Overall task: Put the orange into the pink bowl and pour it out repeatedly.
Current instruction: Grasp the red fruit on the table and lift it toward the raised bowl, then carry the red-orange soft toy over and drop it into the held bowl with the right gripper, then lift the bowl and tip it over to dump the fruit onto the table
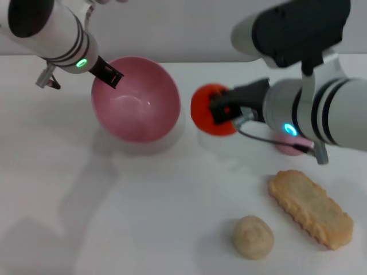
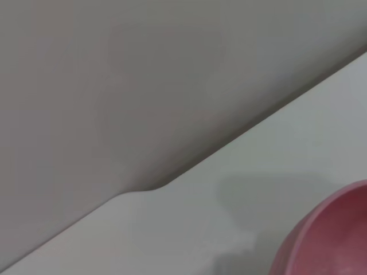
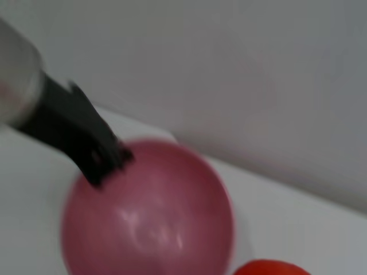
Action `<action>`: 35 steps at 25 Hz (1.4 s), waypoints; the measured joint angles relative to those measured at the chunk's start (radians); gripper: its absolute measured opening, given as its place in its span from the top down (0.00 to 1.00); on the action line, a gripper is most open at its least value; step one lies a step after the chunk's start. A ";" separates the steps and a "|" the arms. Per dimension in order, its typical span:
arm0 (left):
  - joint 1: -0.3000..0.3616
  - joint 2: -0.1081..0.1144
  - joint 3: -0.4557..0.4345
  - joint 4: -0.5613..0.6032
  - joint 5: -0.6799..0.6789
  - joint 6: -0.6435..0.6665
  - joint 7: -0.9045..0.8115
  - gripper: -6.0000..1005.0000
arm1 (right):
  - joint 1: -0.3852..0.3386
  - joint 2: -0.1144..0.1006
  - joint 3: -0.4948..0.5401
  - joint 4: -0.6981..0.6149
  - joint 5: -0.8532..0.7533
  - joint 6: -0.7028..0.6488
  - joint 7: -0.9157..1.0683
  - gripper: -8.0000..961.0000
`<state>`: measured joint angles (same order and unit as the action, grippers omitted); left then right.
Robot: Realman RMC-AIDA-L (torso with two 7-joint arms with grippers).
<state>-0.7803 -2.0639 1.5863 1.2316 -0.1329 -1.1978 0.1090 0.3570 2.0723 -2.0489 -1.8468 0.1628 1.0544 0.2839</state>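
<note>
The right gripper is pinching the orange just beside the pink bowl, on the side away from the left gripper, which is clamping the bowl's far rim; the bowl is tilting its empty mouth toward the camera

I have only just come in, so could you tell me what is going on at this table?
The right gripper is shut on the orange and holds it beside the pink bowl, not yet over it. The left gripper grips the bowl's far rim; the bowl is empty and tipped toward the camera. A beige lump and a long biscuit-like piece lie nearer on the table, untouched.
</note>
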 joint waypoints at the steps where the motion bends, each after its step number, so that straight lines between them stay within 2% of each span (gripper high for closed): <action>1: -0.004 -0.002 0.016 -0.002 -0.003 0.004 0.000 0.95 | 0.006 0.000 0.001 -0.011 -0.004 0.000 -0.002 0.95; 9: -0.015 -0.004 0.053 0.003 -0.047 0.016 0.002 0.95 | 0.061 0.003 0.027 0.001 -0.024 -0.019 -0.023 0.95; 14: -0.033 -0.008 0.067 0.003 -0.075 0.028 0.013 0.95 | 0.073 0.005 0.032 0.076 -0.014 -0.093 -0.020 0.95; 17: -0.039 -0.007 0.068 0.002 -0.083 0.033 0.021 0.95 | 0.096 0.006 0.033 0.170 0.002 -0.149 -0.016 0.95; 22: -0.043 -0.007 0.067 0.001 -0.098 0.044 0.034 0.95 | 0.104 0.006 0.034 0.195 0.008 -0.174 -0.017 0.95; 28: -0.044 -0.007 0.068 -0.002 -0.098 0.063 0.041 0.95 | 0.077 0.006 0.035 0.137 -0.137 -0.184 -0.015 0.72; 35: -0.036 -0.005 0.077 0.003 -0.088 0.088 0.074 0.95 | -0.042 0.014 0.038 -0.062 -0.482 -0.191 0.025 0.42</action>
<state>-0.8162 -2.0692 1.6631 1.2346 -0.2206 -1.1098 0.1830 0.3145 2.0865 -2.0108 -1.9084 -0.3189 0.8634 0.3088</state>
